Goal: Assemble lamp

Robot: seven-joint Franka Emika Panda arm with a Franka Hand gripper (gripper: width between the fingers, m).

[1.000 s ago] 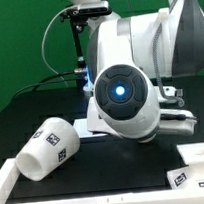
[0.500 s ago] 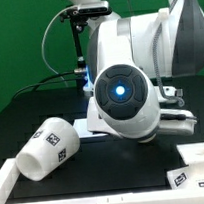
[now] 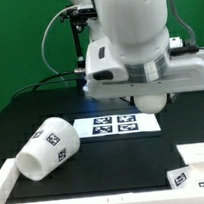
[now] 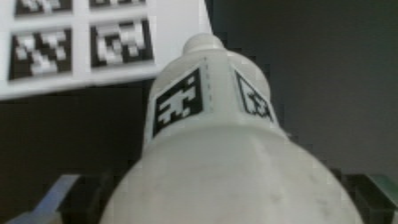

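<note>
In the wrist view the white bulb fills the space between my fingers, and its narrow tagged end points toward the marker board. My gripper is shut on the bulb's wide round part. Only dark slivers of the fingers show beside it. In the exterior view the arm's body hides the gripper and most of the bulb. The tapered shade lies on its side at the exterior view's left. The angular base lies at the lower right.
The marker board lies on the black table under the arm. A white raised rim borders the table's front. A stand with cables rises at the back before a green backdrop.
The arm has lifted and swung: the round joint with the blue light that faced the camera low over the table is gone from view. The marker board now shows. The shade and base have not moved.
</note>
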